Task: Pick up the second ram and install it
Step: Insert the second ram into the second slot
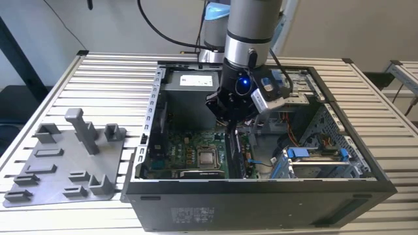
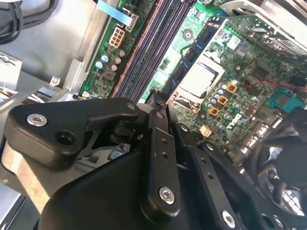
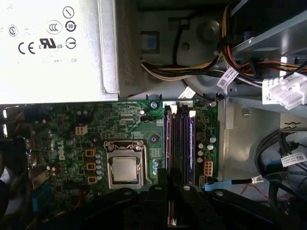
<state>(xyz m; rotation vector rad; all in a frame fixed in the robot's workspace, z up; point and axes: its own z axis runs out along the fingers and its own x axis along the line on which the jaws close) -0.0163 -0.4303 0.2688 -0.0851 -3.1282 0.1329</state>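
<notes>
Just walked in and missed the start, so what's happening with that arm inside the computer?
A grey robot arm has its black gripper down inside the open black computer case, right above the long black memory sockets on the green motherboard, next to the silver processor. In the second wrist view the gripper's fingers look closed together over those sockets. A grey plastic holder tray sits on the table beside the case.

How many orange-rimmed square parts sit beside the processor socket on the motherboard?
3, in one line along the processor socket, on its side away from the memory slots: one end part, middle part, other end part. More may be hidden.
</notes>
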